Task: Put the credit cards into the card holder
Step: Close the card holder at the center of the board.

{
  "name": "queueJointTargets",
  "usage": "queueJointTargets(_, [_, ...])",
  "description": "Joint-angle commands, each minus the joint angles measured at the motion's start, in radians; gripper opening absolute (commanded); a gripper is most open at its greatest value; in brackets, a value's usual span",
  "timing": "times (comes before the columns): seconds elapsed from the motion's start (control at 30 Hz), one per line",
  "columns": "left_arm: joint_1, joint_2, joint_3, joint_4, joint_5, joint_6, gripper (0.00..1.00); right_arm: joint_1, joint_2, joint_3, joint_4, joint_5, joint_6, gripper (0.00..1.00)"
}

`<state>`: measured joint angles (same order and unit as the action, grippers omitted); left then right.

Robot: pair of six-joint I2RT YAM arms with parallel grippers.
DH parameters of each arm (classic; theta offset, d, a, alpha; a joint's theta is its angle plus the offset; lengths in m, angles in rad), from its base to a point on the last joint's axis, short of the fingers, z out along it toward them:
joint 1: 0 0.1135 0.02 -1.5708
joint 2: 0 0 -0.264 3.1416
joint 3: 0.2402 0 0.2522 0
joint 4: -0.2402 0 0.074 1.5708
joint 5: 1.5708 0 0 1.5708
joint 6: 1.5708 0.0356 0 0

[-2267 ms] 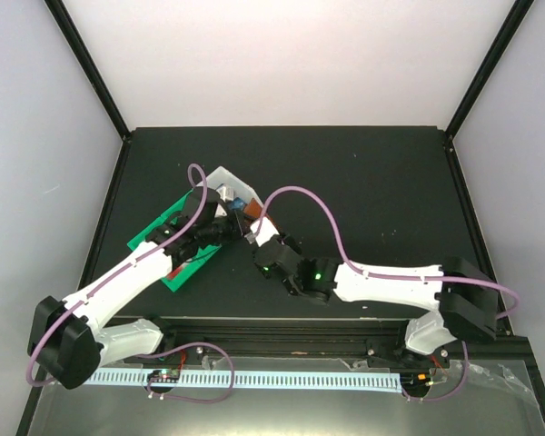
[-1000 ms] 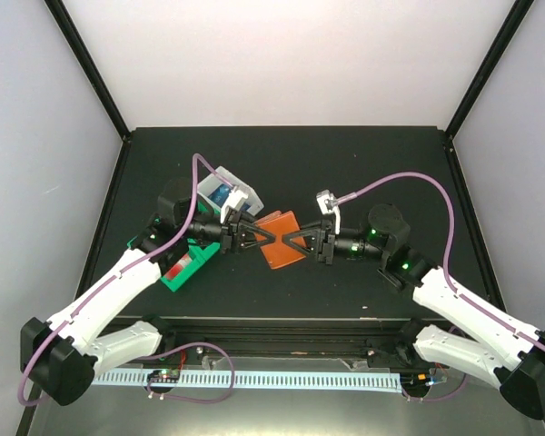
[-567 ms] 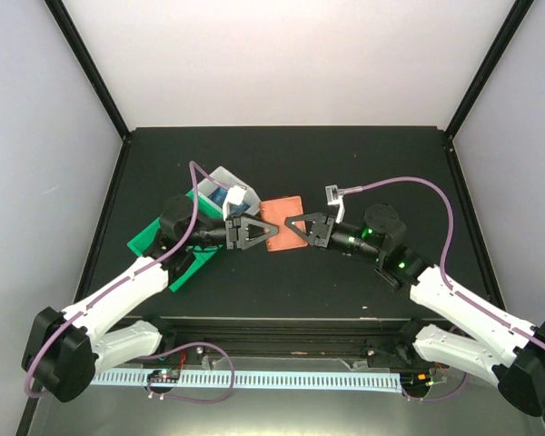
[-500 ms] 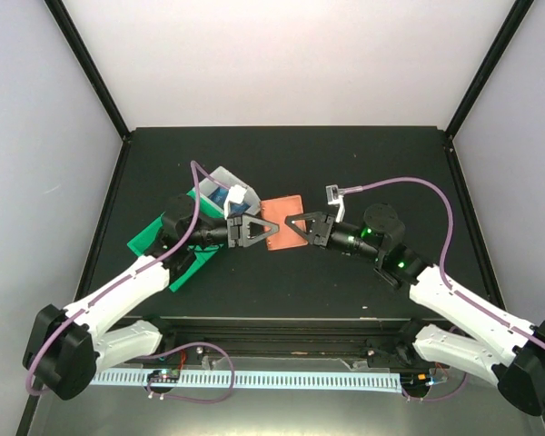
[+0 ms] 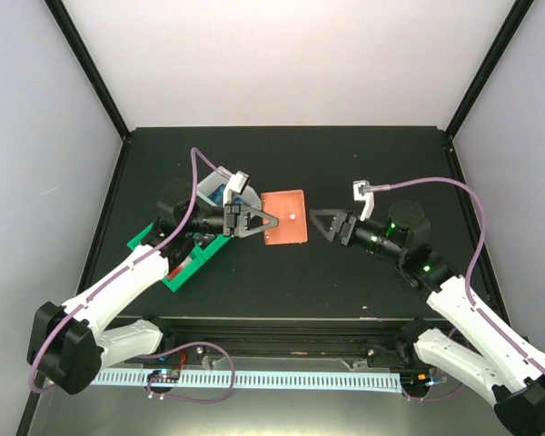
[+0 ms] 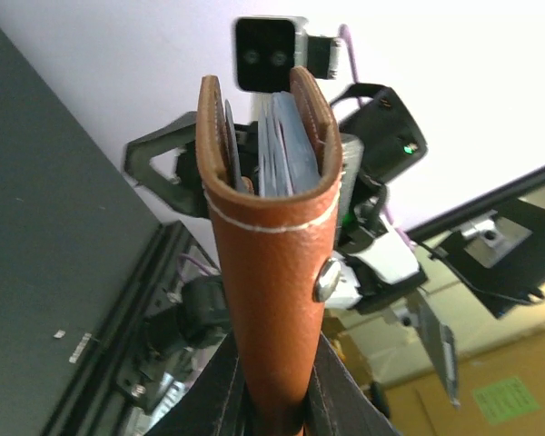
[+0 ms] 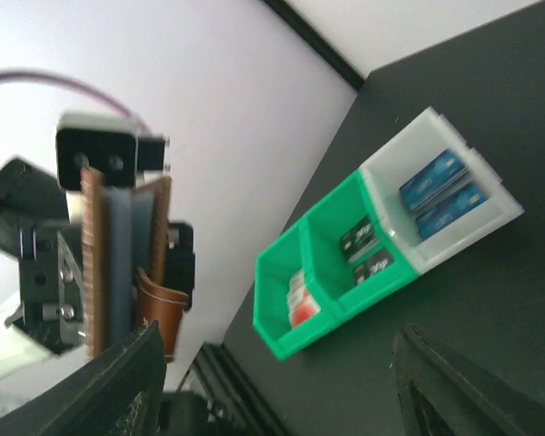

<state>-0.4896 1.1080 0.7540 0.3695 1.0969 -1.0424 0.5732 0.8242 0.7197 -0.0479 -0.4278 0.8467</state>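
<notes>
Left gripper [image 5: 269, 223] pinches the brown leather card holder [image 5: 286, 216] at its folded side; the right gripper [image 5: 320, 221] hangs spread, just clear of it.
The holder is held above the middle of the tabletop [image 5: 391, 163], its mouth facing the right gripper. It looks light, soft and floppy, so a grip on the stitched fold should steady it. The credit cards [image 7: 440, 191] lie in the green-and-white tray [image 7: 331, 218] near the left edge, close behind the left wrist. Open room lies toward the right and far edges.
</notes>
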Motion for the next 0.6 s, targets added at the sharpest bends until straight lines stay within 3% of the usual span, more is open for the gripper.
queueJointTargets(0.0, [0.009,0.010,0.063,0.180,0.148,-0.158,0.02,-0.003,0.009,-0.005,-0.001,-0.194,-0.139,0.68])
queueJointTargets(0.13, [0.009,0.021,0.089,0.171,0.180,-0.176,0.02,-0.003,-0.001,-0.009,0.077,-0.320,-0.167,0.69])
queueJointTargets(0.37, [0.009,0.048,0.087,0.147,0.184,-0.164,0.07,-0.001,0.014,-0.027,0.216,-0.392,-0.098,0.70])
queueJointTargets(0.47, [0.012,0.051,0.085,0.117,0.180,-0.138,0.10,0.000,0.015,-0.019,0.210,-0.363,-0.080,0.70])
queueJointTargets(0.57, [0.015,0.048,0.080,0.109,0.173,-0.138,0.11,-0.001,-0.007,0.000,0.108,-0.228,-0.096,0.69])
